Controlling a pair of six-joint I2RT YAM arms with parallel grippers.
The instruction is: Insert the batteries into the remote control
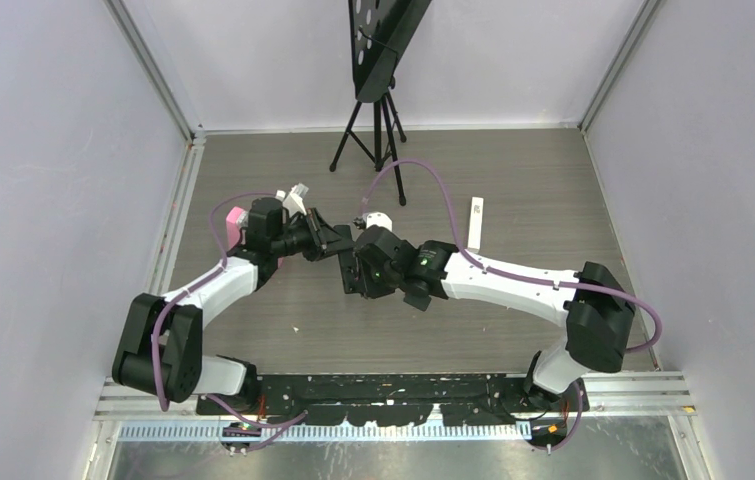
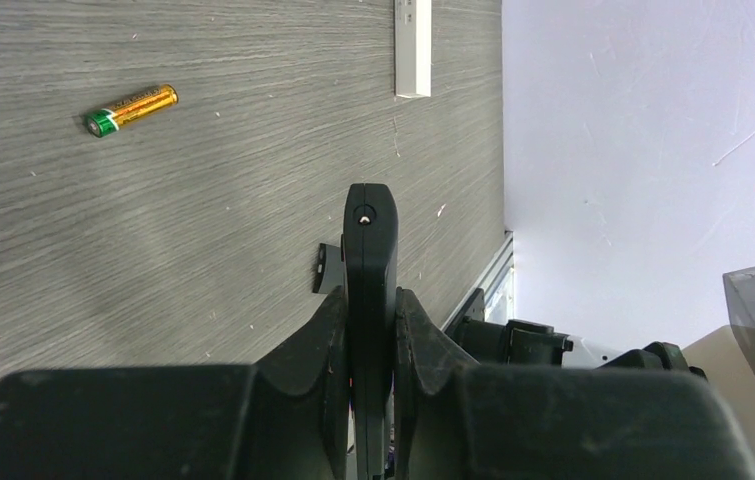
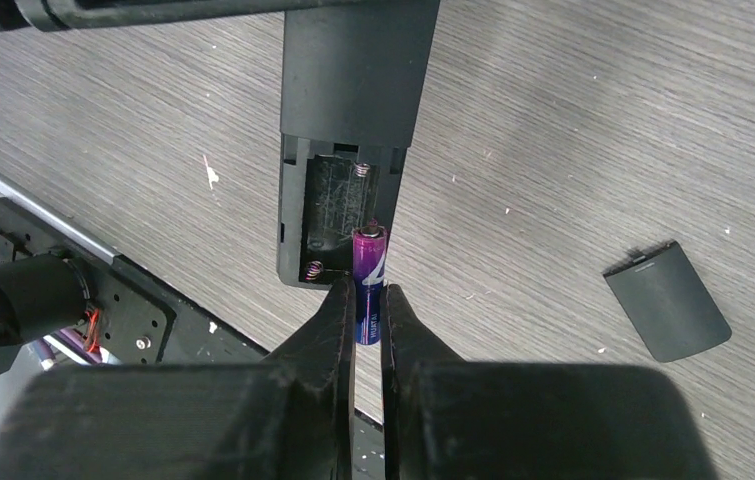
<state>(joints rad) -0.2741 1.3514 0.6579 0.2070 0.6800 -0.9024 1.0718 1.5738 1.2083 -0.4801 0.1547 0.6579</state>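
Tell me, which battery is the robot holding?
The purple battery, pinched in the right gripper at the open compartment of the black remote. The orange-yellow battery just lies loose on the table, touched by nothing.

The left arm (image 1: pixel 215 288) and right arm (image 1: pixel 513 282) share white shells on the long links and blocky black joint housings. A purple cable (image 1: pixel 408 162) loops along each. A pink block (image 1: pixel 234 217) sits at the left wrist. The fingers (image 3: pixel 331 325) are tapered, matte black and scuffed in both wrist views.

Pale lavender walls (image 1: pixel 43 150) enclose a grey wood-grain tabletop (image 1: pixel 513 170).
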